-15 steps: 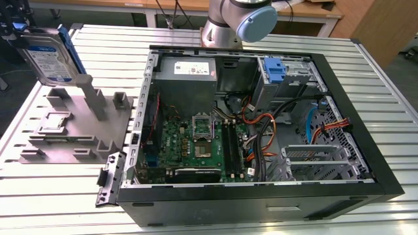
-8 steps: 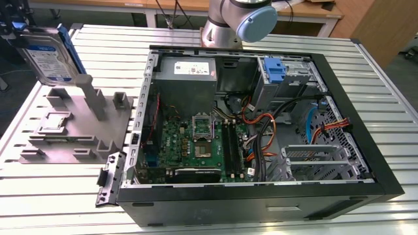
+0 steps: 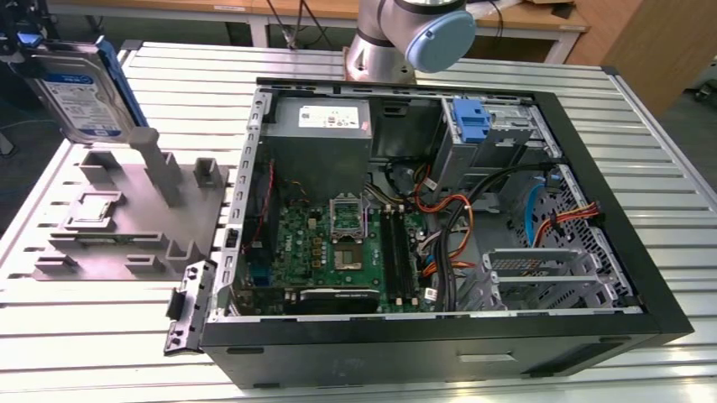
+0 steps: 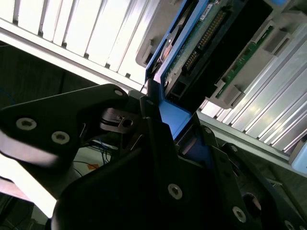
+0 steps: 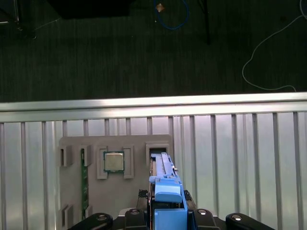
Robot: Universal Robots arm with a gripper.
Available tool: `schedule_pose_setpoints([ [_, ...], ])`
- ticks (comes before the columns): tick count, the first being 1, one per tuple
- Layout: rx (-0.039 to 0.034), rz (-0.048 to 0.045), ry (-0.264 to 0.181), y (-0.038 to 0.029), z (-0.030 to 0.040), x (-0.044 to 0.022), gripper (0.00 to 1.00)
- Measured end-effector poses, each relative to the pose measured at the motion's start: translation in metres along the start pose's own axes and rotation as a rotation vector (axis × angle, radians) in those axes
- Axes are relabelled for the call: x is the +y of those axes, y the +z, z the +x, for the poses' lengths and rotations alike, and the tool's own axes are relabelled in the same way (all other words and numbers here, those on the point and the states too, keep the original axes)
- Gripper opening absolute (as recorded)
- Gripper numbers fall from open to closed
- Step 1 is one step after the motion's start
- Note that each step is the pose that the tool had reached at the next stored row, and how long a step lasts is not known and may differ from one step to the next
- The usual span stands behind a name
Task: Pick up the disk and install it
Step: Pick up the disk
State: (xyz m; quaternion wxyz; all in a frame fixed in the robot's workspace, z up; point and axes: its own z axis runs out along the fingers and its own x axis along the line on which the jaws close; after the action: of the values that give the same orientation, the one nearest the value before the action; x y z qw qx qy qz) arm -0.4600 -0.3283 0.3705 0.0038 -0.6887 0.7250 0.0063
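The disk [image 3: 79, 94] hangs upright in the air at the exterior view's upper left, its white-and-blue label facing the camera and a blue frame along its edge. It is lifted clear of the grey holder block [image 3: 129, 214] below it. My gripper [image 3: 32, 40] is shut on the disk's upper end. In the second wrist view the black fingers [image 4: 153, 120] clamp the blue frame, and the disk's green circuit board [image 4: 206, 43] shows beyond. In the first wrist view the disk [image 5: 164, 179] is seen edge-on between the gripper [image 5: 165, 213] halves, above the holder block [image 5: 136, 191].
An open black computer case [image 3: 448, 332] lies on the slatted metal table [image 3: 101, 344], with a motherboard [image 3: 336, 243], cables, a blue latch piece [image 3: 473, 122] at the far bay and a metal drive cage [image 3: 543, 269]. The holder block carries a processor chip [image 5: 113, 161] and a memory stick [image 5: 84, 187]. The arm's base [image 3: 409, 34] stands behind the case.
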Motion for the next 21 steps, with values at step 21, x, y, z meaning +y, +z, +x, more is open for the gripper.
schedule_pose_setpoints([
  [21, -0.0014, -0.0001, 0.0, -0.0142, -0.0002, 0.0001, 0.36],
])
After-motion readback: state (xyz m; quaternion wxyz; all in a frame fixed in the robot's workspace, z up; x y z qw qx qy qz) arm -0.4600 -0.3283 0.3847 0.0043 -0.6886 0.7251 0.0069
